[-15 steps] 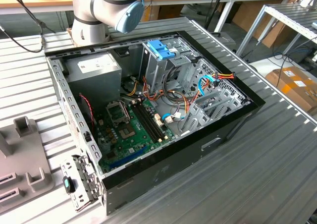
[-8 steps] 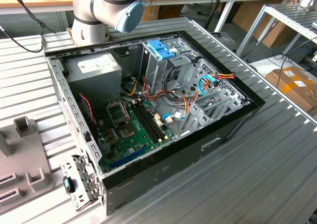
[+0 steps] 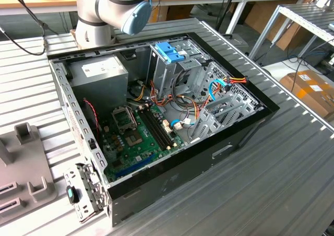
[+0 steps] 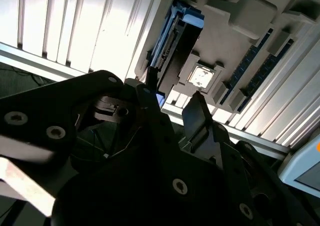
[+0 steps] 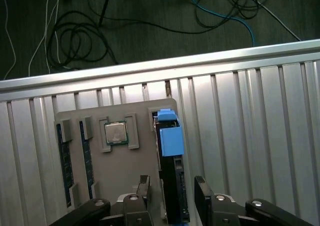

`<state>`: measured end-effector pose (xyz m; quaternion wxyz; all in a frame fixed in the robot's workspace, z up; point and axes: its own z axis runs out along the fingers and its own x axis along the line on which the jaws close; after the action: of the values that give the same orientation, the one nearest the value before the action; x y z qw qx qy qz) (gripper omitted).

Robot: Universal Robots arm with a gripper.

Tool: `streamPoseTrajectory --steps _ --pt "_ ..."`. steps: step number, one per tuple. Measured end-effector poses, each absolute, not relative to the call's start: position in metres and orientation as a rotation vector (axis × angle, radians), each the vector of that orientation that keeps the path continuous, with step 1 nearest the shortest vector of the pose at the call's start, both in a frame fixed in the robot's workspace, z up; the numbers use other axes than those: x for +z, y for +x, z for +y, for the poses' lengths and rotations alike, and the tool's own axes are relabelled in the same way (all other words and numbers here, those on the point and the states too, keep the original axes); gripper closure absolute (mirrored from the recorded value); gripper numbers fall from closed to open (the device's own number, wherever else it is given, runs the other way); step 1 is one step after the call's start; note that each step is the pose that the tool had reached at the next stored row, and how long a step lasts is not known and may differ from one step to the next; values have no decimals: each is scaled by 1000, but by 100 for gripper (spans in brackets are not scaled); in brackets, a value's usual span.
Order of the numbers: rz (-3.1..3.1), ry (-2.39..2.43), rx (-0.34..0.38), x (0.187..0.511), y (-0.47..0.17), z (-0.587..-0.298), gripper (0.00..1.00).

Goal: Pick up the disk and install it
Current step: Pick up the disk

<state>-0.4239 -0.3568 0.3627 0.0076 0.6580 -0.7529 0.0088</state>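
The disk [image 5: 171, 166] stands on edge in a slot of a grey tray [image 5: 125, 171], its blue plastic frame on the end away from my gripper. My gripper [image 5: 172, 183] is open, with one dark finger on each side of the disk and a small gap at both. In the second wrist view the gripper [image 4: 172, 103] hangs in front of the disk [image 4: 170, 43], which sits in the tray [image 4: 225, 41]. The open computer case [image 3: 250, 121] lies on the table in the exterior view, with the grey tray [image 3: 21, 163] at that view's left edge.
The tray also holds a processor chip [image 5: 116, 132] and memory sticks [image 5: 65, 161]. Inside the case stand a metal cage with a blue top [image 3: 169, 63], a grey power-supply box [image 3: 99, 74] and loose cables. Beyond the table edge [image 5: 150, 71], cables lie on the floor.
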Motion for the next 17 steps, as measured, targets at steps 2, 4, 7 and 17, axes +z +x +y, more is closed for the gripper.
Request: streamPoseTrajectory --steps 2,4,7,17 --pt "-2354 2057 27 363 -424 -357 52" --pt "-2354 2057 28 363 -424 -357 52" --pt "-2354 2057 27 360 -424 -357 52" --pt "-2351 2062 26 343 -427 -357 52"
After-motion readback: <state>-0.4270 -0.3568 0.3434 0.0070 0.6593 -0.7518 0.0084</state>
